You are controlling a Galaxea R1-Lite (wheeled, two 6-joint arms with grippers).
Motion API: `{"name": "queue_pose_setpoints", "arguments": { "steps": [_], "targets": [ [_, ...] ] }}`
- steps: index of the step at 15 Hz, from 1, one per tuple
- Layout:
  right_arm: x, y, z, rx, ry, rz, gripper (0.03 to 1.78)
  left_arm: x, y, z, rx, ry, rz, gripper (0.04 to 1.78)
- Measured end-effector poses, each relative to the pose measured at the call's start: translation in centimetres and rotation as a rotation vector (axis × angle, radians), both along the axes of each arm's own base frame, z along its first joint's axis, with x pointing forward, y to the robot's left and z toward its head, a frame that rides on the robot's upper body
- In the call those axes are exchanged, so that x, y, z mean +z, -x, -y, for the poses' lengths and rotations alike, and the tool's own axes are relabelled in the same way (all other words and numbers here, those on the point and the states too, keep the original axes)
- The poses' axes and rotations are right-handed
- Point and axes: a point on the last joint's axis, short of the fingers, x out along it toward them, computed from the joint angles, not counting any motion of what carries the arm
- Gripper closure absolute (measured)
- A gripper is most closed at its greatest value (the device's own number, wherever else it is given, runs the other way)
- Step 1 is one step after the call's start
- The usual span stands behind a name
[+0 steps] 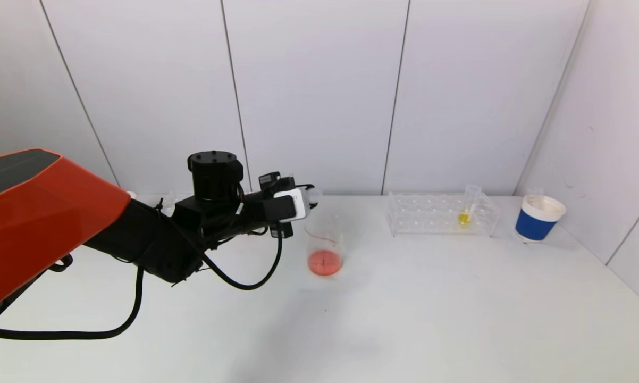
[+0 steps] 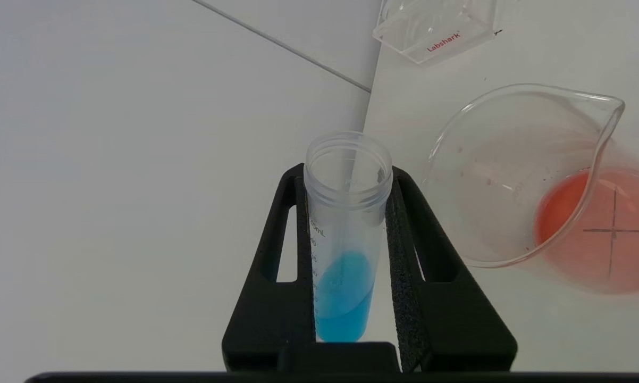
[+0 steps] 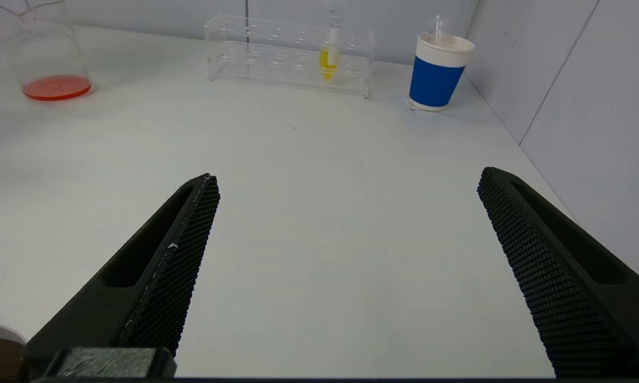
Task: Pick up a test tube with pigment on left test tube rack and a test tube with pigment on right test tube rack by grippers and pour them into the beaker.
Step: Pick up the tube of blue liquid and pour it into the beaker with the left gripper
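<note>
A white table (image 1: 404, 319) is bounded at the back and on the right by pale panelled walls (image 1: 319, 96). Nearest the robot, the right gripper (image 3: 346, 181) is held well above a bare stretch of the table, its jaws spread wide with nothing between them; it is seen only in its own wrist view.

Farther out, on the left, the left gripper (image 1: 303, 205) is reached forward on its orange and black arm and is held just beside the rim of the beaker (image 1: 325, 247). Its jaws are closed on a clear test tube (image 2: 346, 234), which is clamped between the two padded fingers (image 2: 404, 255). Blue pigment (image 2: 343, 298) is seen in the lower part of the tube, and the open mouth of the tube is pointed away from the wrist. The tube is tilted, and its mouth is next to the beaker's rim, not over it.

The beaker stands upright near the middle of the table, with a shallow layer of red liquid (image 1: 325, 263) at its bottom.

Beyond it, to the right, a clear test tube rack (image 1: 442, 215) is set near the back wall, and one tube with yellow pigment (image 1: 464, 217) is standing in it. Right of the rack, well apart from the beaker, a blue and white paper cup (image 1: 540, 218) stands near the corner.
</note>
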Motion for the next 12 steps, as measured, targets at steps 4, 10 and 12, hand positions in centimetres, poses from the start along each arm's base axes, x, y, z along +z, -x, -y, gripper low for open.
{"name": "queue_pose_setpoints", "arguments": {
  "steps": [4, 10, 12],
  "targets": [
    [0.0, 0.0, 0.0, 0.0, 0.0, 0.0, 0.04, 0.06, 0.02, 0.04, -0.003, -0.009, 0.015, 1.4],
    [0.0, 0.0, 0.0, 0.0, 0.0, 0.0, 0.04, -0.03, 0.06, 0.04, -0.011, -0.059, 0.074, 1.4],
    [0.0, 0.0, 0.0, 0.0, 0.0, 0.0, 0.04, -0.26, 0.11, 0.02, -0.015, -0.083, 0.092, 1.4]
  ]
}}
